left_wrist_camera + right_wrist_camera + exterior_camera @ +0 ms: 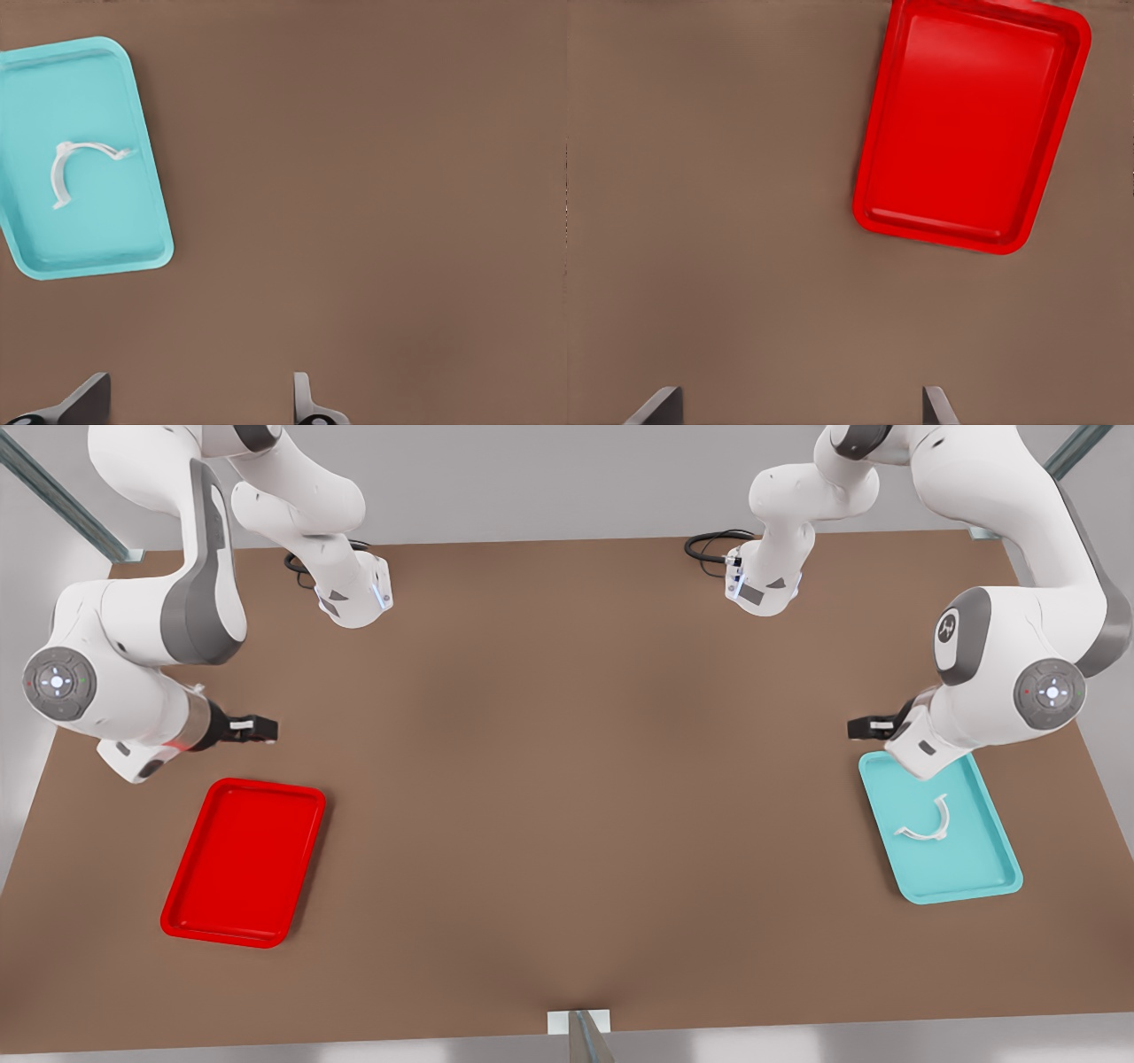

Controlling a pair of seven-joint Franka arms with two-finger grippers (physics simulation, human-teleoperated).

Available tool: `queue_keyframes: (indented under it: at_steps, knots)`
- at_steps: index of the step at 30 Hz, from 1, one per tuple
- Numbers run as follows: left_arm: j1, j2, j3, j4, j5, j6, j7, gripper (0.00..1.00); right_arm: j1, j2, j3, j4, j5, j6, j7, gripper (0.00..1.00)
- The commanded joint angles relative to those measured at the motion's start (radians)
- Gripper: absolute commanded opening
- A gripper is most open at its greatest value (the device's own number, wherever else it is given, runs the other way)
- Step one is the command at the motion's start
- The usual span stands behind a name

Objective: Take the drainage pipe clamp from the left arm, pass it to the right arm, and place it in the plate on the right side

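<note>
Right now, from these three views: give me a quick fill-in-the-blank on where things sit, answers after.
1. The drainage pipe clamp lies in the ____ tray.
2. The red plate holds ____.
3. The left gripper, near the clamp, has its fingers ____.
4. The right gripper hangs near the ____ plate.

Answers: teal; nothing; open; red

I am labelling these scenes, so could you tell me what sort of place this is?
Probably a simulated robot test bench: a bare brown table, a red plate, and a teal tray holding a drainage pipe clamp.
</note>
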Motion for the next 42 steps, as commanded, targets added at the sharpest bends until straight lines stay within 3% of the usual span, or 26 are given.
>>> queue_keyframes:
  at_steps: [1, 3, 9, 15, 32, 33, 34, 37, 38, 42]
  knots:
    - [0.0, -0.001, 0.0, 0.002, -0.002, 0.067, 0.055, 1.0, 0.001, -0.001, 0.0, 0.001, 0.0, 0.085, 0.013, 1.0]
    - [0.001, 0.037, 0.035, 0.003, 0.005, 0.09, 0.133, 1.0, -0.002, -0.001, -0.005, 0.001, 0.003, 0.085, 0.014, 1.0]
    - [0.268, 0.324, 0.094, -0.011, -0.042, 0.544, 0.634, 1.0, -0.007, 0.003, -0.009, -0.002, 0.013, 0.087, 0.01, 1.0]
    - [0.291, 0.392, 0.166, -0.187, -0.039, 0.87, 0.823, 1.0, -0.007, 0.005, -0.008, -0.008, 0.013, 0.085, 0.008, 1.0]
    - [0.328, 0.51, 0.186, -0.201, -0.045, 0.962, 0.819, 1.0, -0.007, 0.007, -0.008, -0.013, 0.009, 0.081, 0.002, 1.0]
    - [0.328, 0.511, 0.186, -0.201, -0.045, 0.962, 0.819, 0.89, -0.007, 0.007, -0.008, -0.013, 0.009, 0.081, 0.002, 1.0]
    - [0.328, 0.513, 0.186, -0.201, -0.045, 0.96, 0.82, 0.68, -0.007, 0.008, -0.008, -0.013, 0.009, 0.081, 0.002, 1.0]
    - [0.342, 0.511, 0.186, -0.201, -0.071, 0.951, 0.817, 0.45, -0.007, 0.008, -0.008, -0.014, 0.009, 0.081, 0.002, 1.0]
    - [0.342, 0.51, 0.186, -0.201, -0.071, 0.948, 0.817, 0.41, -0.007, 0.008, -0.008, -0.014, 0.009, 0.081, 0.002, 1.0]
    - [0.342, 0.508, 0.183, -0.201, -0.071, 0.948, 0.817, 0.4, -0.007, 0.01, -0.008, -0.014, 0.009, 0.079, 0.002, 1.0]
